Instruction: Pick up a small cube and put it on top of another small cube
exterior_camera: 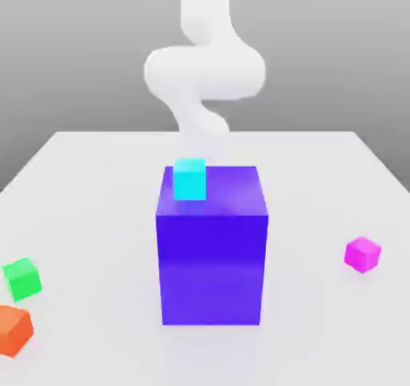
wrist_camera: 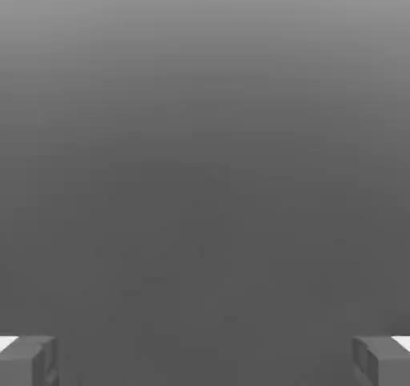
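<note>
The small magenta cube point(exterior_camera: 362, 254) lies on the white table at the exterior view's right, apart from everything else. A cyan cube point(exterior_camera: 190, 178) sits on top of the big blue-violet block point(exterior_camera: 211, 256), near the middle of its left side. The white arm point(exterior_camera: 204, 72) rises behind the block, well away from the magenta cube. In the hand view my gripper point(wrist_camera: 205, 362) is open, its two grey fingertips point(wrist_camera: 28, 360) standing far apart with nothing between them, against a plain grey background.
A green cube point(exterior_camera: 22, 278) and an orange cube point(exterior_camera: 12, 330) lie near the table's point(exterior_camera: 96, 200) front edge at the exterior view's left. The tall blue-violet block stands in the middle of the table.
</note>
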